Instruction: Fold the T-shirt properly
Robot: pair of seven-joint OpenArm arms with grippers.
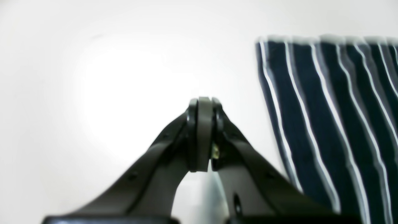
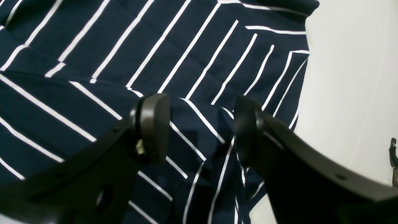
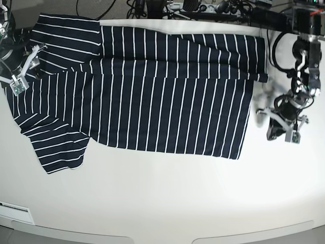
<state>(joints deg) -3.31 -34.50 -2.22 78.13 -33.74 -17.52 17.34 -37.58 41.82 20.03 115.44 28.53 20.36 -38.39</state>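
Observation:
The T-shirt (image 3: pixel 152 96), dark navy with thin white stripes, lies spread across the white table, its far long side folded over onto the body. One sleeve (image 3: pixel 58 147) sticks out at the near left. My right gripper (image 2: pixel 200 124) hangs open well above the cloth (image 2: pixel 93 62) near a seam where the stripes change direction, with nothing between its pads; in the base view it is at the shirt's far left (image 3: pixel 25 68). My left gripper (image 1: pixel 204 102) is shut and empty over bare table, beside the shirt's hem (image 1: pixel 326 124); in the base view it is right of the shirt (image 3: pixel 271 127).
The white table (image 3: pixel 162 198) runs to a rounded front edge. Dark cables and equipment (image 3: pixel 203 7) crowd the back edge. The left arm's base (image 3: pixel 304 30) stands at the far right, the right arm's base (image 3: pixel 5 35) at the far left.

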